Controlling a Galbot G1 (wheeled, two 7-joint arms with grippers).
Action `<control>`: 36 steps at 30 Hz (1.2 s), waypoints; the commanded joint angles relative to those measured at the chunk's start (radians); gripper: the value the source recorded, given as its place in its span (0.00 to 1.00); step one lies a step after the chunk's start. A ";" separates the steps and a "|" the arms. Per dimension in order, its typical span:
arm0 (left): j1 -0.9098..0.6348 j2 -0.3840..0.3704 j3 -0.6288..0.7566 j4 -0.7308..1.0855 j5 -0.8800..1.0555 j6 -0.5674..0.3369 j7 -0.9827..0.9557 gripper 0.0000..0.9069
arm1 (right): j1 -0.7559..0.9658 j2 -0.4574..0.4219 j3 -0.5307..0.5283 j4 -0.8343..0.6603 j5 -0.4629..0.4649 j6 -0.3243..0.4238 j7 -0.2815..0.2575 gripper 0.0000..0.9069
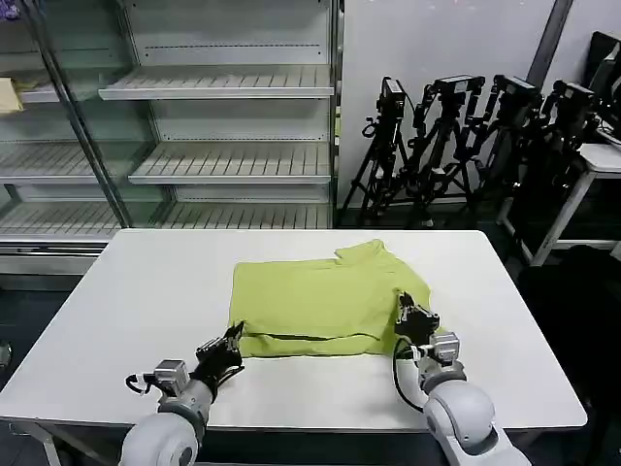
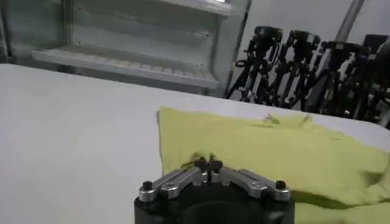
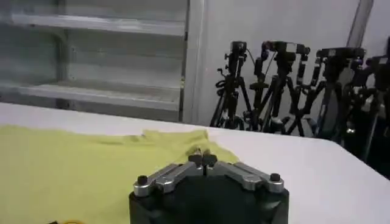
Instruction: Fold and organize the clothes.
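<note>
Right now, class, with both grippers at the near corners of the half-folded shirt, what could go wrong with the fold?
1. Both the left gripper and right gripper pinch only the T-shirt edge, so a corner may slip out mid-lift.
2. A sleeve sticks out at the far side and could bunch, leaving an uneven fold.

The lime yellow-green T-shirt (image 1: 325, 299) lies flat on the white counter (image 1: 126, 301), a little right of its middle. It is folded into a rough rectangle, plain side up, with a doubled layer showing as a dark seam line along the near hem. At the far right corner a bunched flap sticks out, perhaps a sleeve or the collar.
</note>
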 commanded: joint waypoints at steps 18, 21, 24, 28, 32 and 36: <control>0.112 -0.026 -0.027 -0.087 -0.002 -0.019 -0.002 1.00 | -0.117 -0.039 0.057 0.071 -0.017 0.019 -0.018 1.00; 0.154 -0.041 -0.043 -0.107 -0.003 -0.025 0.000 1.00 | -0.172 -0.051 0.087 0.128 -0.017 0.020 -0.019 1.00; 0.163 -0.052 -0.073 -0.109 -0.036 -0.027 -0.002 1.00 | -0.222 -0.061 0.107 0.153 -0.018 0.023 -0.026 1.00; 0.164 -0.048 -0.089 -0.125 -0.082 -0.038 0.003 1.00 | -0.256 -0.065 0.115 0.163 -0.022 0.030 -0.030 1.00; 0.136 -0.053 -0.099 -0.119 -0.129 -0.047 0.005 1.00 | -0.273 -0.060 0.116 0.174 -0.026 0.028 -0.030 1.00; 0.133 -0.063 -0.105 -0.110 -0.178 -0.050 0.002 1.00 | -0.283 -0.059 0.121 0.158 -0.032 0.020 -0.025 1.00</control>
